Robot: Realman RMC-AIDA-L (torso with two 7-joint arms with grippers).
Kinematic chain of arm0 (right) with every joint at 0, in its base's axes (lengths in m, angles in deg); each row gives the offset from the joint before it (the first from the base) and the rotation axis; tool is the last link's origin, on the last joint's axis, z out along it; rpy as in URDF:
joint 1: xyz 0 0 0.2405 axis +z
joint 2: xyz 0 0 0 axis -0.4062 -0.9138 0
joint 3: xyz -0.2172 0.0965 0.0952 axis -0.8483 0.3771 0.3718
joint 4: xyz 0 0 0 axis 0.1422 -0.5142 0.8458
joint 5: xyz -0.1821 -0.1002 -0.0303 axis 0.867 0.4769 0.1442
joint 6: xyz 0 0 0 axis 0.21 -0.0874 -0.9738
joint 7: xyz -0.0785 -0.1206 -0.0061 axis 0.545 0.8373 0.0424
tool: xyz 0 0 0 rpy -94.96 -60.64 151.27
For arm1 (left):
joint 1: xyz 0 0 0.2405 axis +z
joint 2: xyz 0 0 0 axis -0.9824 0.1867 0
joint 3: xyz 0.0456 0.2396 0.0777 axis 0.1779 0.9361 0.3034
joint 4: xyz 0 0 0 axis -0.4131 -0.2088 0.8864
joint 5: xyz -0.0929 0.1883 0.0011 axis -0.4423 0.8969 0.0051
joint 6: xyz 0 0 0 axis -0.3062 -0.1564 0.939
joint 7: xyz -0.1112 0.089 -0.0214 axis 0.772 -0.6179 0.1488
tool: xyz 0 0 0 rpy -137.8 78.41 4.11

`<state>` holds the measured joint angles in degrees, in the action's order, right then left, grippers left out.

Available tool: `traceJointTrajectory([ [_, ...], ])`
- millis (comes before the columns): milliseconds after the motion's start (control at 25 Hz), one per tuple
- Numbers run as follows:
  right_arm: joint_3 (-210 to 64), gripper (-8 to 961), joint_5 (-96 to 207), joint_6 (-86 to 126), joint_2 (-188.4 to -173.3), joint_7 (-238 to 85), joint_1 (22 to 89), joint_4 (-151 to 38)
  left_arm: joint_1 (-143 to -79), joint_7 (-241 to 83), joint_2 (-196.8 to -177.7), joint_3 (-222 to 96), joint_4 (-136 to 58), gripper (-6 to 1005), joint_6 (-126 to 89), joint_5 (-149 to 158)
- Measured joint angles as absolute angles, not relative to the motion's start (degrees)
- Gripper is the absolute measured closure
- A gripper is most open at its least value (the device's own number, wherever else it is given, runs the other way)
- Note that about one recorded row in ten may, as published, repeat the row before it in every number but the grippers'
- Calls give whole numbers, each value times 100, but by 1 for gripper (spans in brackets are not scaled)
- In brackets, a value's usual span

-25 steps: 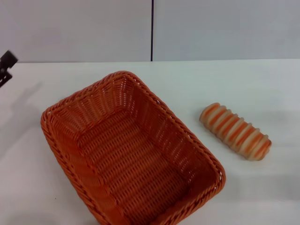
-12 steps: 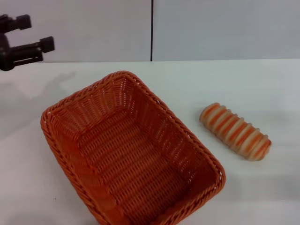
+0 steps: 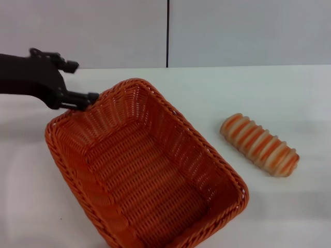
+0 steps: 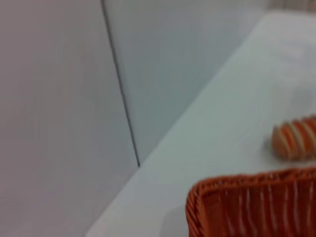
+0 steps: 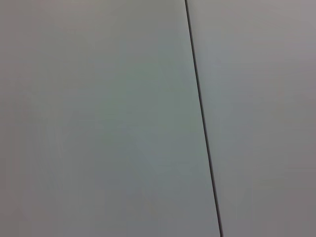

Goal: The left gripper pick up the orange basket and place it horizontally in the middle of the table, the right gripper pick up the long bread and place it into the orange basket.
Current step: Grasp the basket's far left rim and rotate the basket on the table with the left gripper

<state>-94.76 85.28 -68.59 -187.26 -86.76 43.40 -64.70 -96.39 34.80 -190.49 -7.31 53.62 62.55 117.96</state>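
The orange basket lies at an angle on the white table, filling the left and middle of the head view; nothing is inside it. My left gripper, black and two-pronged, is open and hovers at the basket's far left corner, with one prong close to the braided rim. In the left wrist view that same basket corner shows with the long bread beyond it. The long bread, tan with orange stripes, rests on the table to the right of the basket, apart from it. My right gripper is out of view.
A grey wall with a dark vertical seam rises behind the table. The right wrist view holds only that wall and the seam. Bare tabletop lies behind the basket and around the bread.
My left gripper has come in from the far left edge, swinging right and down to the basket's far left corner. Basket and bread have not moved.
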Motion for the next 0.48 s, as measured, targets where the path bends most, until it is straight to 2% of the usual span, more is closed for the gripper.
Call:
traceJointTrajectory([
  [120,-9475,337,8528,-6848,-18726,-8676,4347,-6472,-9804,3783,-19090,-68,5445,188,6059,12466],
  [480,-9455,337,8528,-6741,-18726,-8676,4358,-6476,-9733,4273,-19099,1398,5354,189,4779,13412],
])
